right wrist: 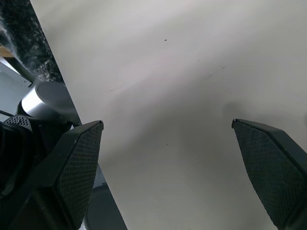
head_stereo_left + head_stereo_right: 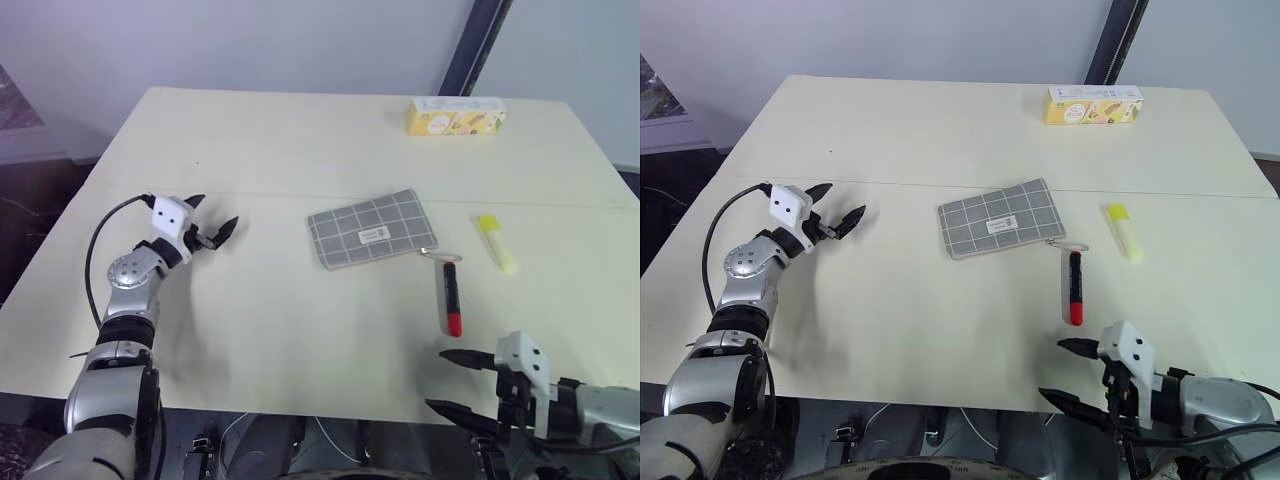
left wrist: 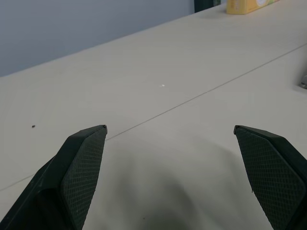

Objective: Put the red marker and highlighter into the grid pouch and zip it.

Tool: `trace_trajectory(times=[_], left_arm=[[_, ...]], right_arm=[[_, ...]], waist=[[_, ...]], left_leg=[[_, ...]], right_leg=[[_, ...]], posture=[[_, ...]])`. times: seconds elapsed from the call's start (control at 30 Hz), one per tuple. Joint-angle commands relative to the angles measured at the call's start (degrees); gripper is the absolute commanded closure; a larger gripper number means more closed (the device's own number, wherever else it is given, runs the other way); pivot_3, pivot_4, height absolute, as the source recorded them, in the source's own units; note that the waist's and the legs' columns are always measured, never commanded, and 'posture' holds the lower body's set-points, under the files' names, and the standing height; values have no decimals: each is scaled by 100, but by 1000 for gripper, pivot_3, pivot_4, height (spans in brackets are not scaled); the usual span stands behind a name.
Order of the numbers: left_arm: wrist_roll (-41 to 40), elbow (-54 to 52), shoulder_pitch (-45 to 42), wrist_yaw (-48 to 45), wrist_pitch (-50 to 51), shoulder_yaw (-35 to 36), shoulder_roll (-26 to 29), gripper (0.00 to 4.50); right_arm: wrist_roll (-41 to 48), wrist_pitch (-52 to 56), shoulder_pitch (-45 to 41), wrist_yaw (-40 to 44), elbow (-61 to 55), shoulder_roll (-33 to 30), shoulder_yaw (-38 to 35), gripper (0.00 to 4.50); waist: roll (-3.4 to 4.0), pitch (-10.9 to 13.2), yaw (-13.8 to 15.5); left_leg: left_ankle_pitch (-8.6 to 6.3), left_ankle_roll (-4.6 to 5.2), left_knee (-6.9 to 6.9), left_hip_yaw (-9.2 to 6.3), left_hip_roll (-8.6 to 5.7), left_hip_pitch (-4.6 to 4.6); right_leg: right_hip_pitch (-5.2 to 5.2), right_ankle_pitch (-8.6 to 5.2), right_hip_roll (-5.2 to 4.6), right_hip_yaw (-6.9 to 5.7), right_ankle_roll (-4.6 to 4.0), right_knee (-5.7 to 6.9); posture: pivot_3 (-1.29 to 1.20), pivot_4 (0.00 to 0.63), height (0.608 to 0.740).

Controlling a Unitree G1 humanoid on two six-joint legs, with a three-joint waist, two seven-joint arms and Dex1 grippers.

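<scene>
The grid pouch (image 2: 372,228) lies flat in the middle of the table, its zip pull toward the right. Just right of it and nearer to me lies the red marker (image 2: 451,296), red end toward me. The highlighter (image 2: 496,241) rests farther right, yellow cap pointing away. My left gripper (image 2: 211,222) hovers open over the left part of the table, well left of the pouch, with nothing between its fingers. My right gripper (image 2: 448,380) is open at the front table edge, a little nearer to me than the marker's red end, also holding nothing.
A yellow printed carton (image 2: 456,115) stands at the table's far right. The cream table (image 2: 290,140) has a thin seam line running across it behind the pouch. A dark pole rises behind the far edge.
</scene>
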Motion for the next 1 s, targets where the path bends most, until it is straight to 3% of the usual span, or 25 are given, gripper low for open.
trace_trajectory(times=[0.03,0.7,0.97,1.0], left_arm=[[-7,-150,-73,-75,-157,20,11,0],[110,-147,-74,-74,-249,-26,18,0],[172,-247,4,-185,-512,-93,45,0],[183,-262,7,-209,-576,-103,52,0]], right_arm=[[7,-31,-25,4,-127,-22,15,41],[-86,-25,-170,-69,-47,23,57,41],[189,106,-672,-332,-17,314,0,41],[265,123,-788,-386,-1,366,-25,564]], waist=[[0,0,-1],[0,0,-3],[0,0,-6],[-1,0,-10]], left_leg=[[0,0,0,0,0,0],[0,0,1,0,1,1],[0,0,1,0,1,1],[0,0,1,0,1,1]], right_leg=[[0,0,0,0,0,0],[0,0,1,0,0,1],[0,0,1,0,0,2],[0,0,2,0,0,2]], posture=[[0,150,740],[0,150,740],[0,150,740],[0,150,740]])
